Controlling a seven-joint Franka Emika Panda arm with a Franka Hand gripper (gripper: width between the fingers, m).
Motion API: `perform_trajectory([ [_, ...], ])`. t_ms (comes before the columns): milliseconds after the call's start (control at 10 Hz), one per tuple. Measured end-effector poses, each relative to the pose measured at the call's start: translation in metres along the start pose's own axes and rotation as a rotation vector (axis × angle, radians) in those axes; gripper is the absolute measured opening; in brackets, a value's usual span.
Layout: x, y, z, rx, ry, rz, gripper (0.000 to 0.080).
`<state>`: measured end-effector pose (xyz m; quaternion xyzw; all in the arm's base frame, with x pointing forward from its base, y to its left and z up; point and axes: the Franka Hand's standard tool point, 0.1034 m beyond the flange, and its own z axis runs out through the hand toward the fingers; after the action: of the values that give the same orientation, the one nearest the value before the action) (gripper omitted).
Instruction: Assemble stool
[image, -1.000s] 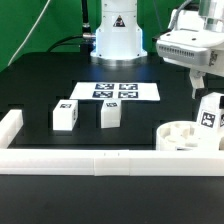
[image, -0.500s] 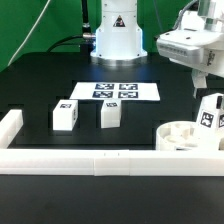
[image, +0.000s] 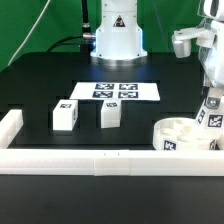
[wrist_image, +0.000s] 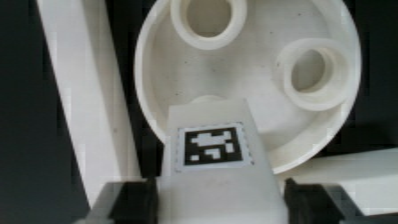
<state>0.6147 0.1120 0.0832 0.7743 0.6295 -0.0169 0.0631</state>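
The white round seat (image: 183, 133) lies at the exterior view's right, against the border rail, socket holes up. My gripper (image: 211, 97) is shut on a white leg (image: 212, 113) and holds it upright over the seat's right side. In the wrist view the tagged leg (wrist_image: 217, 150) sits between my dark fingers (wrist_image: 130, 200), its end on or just above the seat (wrist_image: 231, 70) beside two open sockets. Two more legs (image: 66, 115) (image: 110, 113) lie on the table at the left.
The marker board (image: 118, 91) lies in the middle behind the loose legs. The long white border rail (image: 100, 161) runs along the front, with a short end piece (image: 10, 126) at the left. The robot base (image: 116, 40) stands at the back.
My gripper has turned nearly in place with the leg still in it. The seat has shifted a little, and a tag on its rim now shows.
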Motion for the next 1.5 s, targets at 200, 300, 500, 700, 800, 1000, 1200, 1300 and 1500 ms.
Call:
perform_trajectory([
  [200,0.000,0.000,-0.001,0.002,-0.001,0.152,0.0338],
  [300,-0.002,-0.003,-0.002,0.024,-0.010,0.259,0.0338],
  [500,-0.002,-0.007,-0.004,0.108,-0.019,0.498,0.0338],
  [700,-0.001,-0.011,-0.001,0.158,-0.030,0.700,0.0338],
  [800,-0.001,-0.011,0.000,0.165,-0.035,0.787,0.0338],
  [1000,0.001,-0.005,0.001,0.115,-0.004,0.904,0.0338],
  [1200,-0.002,-0.006,0.001,0.100,-0.021,1.079,0.0338],
  [1300,-0.002,-0.005,0.001,0.078,-0.026,1.141,0.0338],
  [1500,-0.005,-0.004,0.001,0.063,-0.036,1.250,0.0339],
])
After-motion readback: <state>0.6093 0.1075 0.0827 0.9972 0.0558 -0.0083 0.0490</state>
